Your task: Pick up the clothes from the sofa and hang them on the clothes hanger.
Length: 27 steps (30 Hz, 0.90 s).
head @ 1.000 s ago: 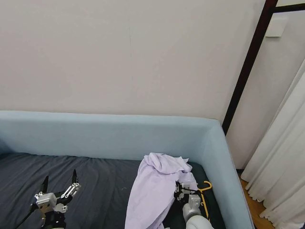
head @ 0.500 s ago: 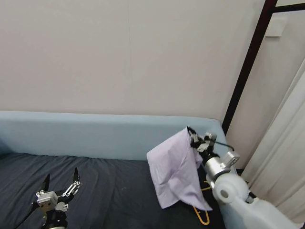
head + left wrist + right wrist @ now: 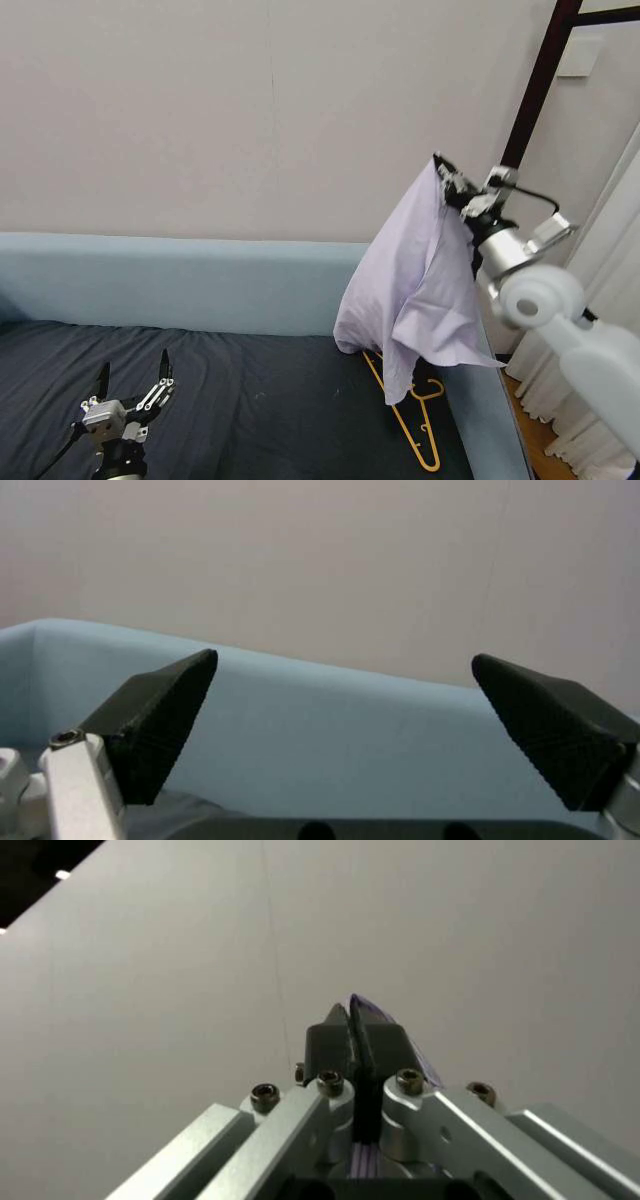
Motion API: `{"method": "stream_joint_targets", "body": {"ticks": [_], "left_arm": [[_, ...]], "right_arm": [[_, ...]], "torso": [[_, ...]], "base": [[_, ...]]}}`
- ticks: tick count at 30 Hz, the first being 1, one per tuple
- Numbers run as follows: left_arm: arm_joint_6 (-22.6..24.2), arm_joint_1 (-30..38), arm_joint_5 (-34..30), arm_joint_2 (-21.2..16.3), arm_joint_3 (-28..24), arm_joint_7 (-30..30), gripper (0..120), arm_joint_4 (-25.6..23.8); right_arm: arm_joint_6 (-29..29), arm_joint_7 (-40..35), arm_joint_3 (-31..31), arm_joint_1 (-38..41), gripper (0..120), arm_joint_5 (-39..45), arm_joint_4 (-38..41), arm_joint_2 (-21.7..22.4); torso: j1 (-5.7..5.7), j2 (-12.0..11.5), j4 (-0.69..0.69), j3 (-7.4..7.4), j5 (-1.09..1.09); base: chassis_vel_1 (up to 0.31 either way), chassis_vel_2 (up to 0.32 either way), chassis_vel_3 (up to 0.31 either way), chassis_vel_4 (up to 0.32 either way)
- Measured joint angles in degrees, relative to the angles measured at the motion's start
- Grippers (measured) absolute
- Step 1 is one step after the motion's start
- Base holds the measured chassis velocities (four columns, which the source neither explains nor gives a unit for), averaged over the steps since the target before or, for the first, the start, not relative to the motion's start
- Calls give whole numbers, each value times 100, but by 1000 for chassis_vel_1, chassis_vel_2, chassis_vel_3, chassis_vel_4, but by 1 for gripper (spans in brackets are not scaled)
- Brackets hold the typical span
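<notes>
right gripper [image 3: 445, 175] up high, fingers clamped on the lilac shirt [image 3: 420, 290] | shirt hangs over the right end of the sofa [image 3: 200, 285], above the yellow hanger [image 3: 412, 430] | left gripper [image 3: 134, 375] low over the seat, fingers spread wide

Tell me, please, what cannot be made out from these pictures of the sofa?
- Yellow hanger: in the head view, its upper part is hidden behind the lilac garment.
- Garment type: in the head view, it hangs bunched from the shut right tool, so its cut is unclear.
- Left tool: open; in the head view, its arm is cut off by the bottom edge.
</notes>
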State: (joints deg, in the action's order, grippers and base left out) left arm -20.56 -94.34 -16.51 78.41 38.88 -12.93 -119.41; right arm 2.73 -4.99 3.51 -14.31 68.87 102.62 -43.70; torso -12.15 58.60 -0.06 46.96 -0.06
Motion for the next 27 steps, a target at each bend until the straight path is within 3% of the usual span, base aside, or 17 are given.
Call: {"method": "stream_joint_targets", "body": {"ticks": [4, 8, 13, 17, 23, 27], "left_arm": [[-49, -7, -39, -9, 80, -6, 100, 79], [-71, 25, -159, -24, 231, -10, 100, 166], [-72, 84, -343, -97, 486, -22, 100, 286], [-87, 57, -440, -127, 626, -20, 100, 351], [-121, 43, -467, -144, 706, -17, 100, 422], [-164, 10, -467, -136, 746, -10, 100, 435]], "right_arm": [[-234, 358, -134, -73, 0, -136, 92, 109], [-280, 839, -361, -738, 0, -664, 255, 90], [-197, 1149, -879, -1640, 0, -1282, 268, -541], [-26, 1216, -1756, -2459, 0, -2093, -145, -1392], [203, 1166, -2411, -3110, 0, -2939, -765, -1938], [247, 380, -2750, -3619, 4, -3346, -1085, -2404]], "torso": [[0, 0, -1, 0, 0], [0, 0, -4, 0, 1], [1, 0, -1, 0, 0], [1, 0, 0, 0, 0], [1, 0, -2, 0, -2], [1, 0, -2, 0, 0]], "base": [[0, 0, 0, 0], [0, 0, 0, 0], [0, 0, 0, 0], [0, 0, 0, 0], [0, 0, 0, 0], [0, 0, 0, 0]]}}
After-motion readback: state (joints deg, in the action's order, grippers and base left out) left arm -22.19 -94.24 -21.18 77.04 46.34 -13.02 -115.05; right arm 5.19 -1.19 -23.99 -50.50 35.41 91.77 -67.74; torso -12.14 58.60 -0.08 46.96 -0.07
